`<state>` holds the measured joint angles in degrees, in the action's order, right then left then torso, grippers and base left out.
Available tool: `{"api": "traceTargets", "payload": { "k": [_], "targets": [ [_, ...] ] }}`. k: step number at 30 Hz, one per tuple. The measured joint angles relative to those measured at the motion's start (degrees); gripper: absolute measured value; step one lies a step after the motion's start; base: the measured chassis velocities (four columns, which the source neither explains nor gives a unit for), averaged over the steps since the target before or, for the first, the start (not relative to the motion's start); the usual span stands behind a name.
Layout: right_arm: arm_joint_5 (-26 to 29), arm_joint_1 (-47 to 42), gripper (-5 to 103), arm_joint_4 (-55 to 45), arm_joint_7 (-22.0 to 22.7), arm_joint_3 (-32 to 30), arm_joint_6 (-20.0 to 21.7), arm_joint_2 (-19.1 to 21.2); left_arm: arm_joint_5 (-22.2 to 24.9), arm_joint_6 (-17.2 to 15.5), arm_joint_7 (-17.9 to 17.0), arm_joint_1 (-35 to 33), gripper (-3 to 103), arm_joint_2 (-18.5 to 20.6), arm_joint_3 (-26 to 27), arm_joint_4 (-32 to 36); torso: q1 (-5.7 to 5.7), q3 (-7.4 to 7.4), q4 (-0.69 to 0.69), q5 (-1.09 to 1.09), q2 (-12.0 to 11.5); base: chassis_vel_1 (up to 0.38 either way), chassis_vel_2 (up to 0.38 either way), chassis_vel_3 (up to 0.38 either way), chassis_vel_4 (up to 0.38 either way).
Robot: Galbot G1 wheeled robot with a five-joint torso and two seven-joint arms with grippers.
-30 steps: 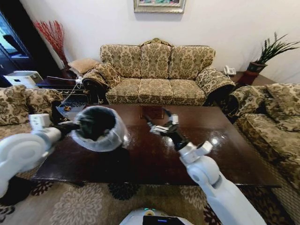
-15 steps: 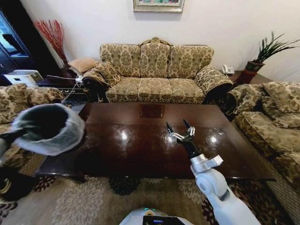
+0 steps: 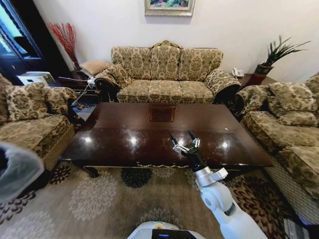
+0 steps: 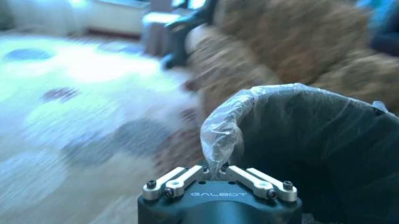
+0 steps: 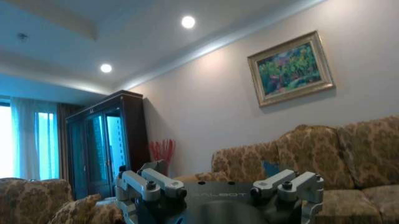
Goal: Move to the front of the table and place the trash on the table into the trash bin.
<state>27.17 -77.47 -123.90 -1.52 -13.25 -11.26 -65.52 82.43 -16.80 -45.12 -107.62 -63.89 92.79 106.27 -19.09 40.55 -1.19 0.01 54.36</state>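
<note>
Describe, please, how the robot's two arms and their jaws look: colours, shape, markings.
The right arm is glossy white with rounded links, narrowing to a black wrist. The right gripper has silver metal jaws with black tips. The left gripper has a black body marked GALBOT and silver linkages with black screws.

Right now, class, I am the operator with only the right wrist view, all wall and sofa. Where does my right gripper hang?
Observer: The right gripper hangs open above the near edge of the table.
Operator: And the other arm?
Observer: The left gripper is shut on the bag-lined rim of the trash bin.
Operator: Where is that?
Observer: Off the table, at the robot's left, beside the armchair.
</note>
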Motion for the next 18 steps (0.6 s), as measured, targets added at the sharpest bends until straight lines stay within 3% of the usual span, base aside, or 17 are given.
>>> {"api": "traceTargets", "payload": {
  "k": [6,9,16,18],
  "targets": [
    [-0.06,-2.14,100,-0.13,0.55,-0.92,-0.11,0.05,-4.54,3.52,2.34,3.09,1,-5.79,-7.36,-8.21,-0.16,0.08,0.05,-0.02,-0.08,-0.026,0.020,0.021,-0.032],
    [-1.38,-3.43,100,-0.04,1.42,-1.07,-0.06,-0.39,-10.91,6.37,3.96,7.17,1,-9.27,-12.29,-16.83,-0.13,0.07,0.03,-0.01,-0.08,-0.018,0.013,0.004,-0.025],
    [-2.75,-4.71,100,0.08,2.23,-1.46,0.45,0.72,-13.33,8.38,7.01,12.53,1,-12.69,-15.89,-25.94,-0.04,0.03,0.02,0.01,-0.06,0.000,0.000,0.000,0.000],
    [-3.60,-4.70,100,0.22,2.87,-1.64,1.03,0.70,-13.49,10.34,9.21,15.63,1,-13.94,-17.30,-31.90,-0.06,0.03,0.04,0.02,-0.06,0.000,0.000,0.000,0.000]
  ]
}}
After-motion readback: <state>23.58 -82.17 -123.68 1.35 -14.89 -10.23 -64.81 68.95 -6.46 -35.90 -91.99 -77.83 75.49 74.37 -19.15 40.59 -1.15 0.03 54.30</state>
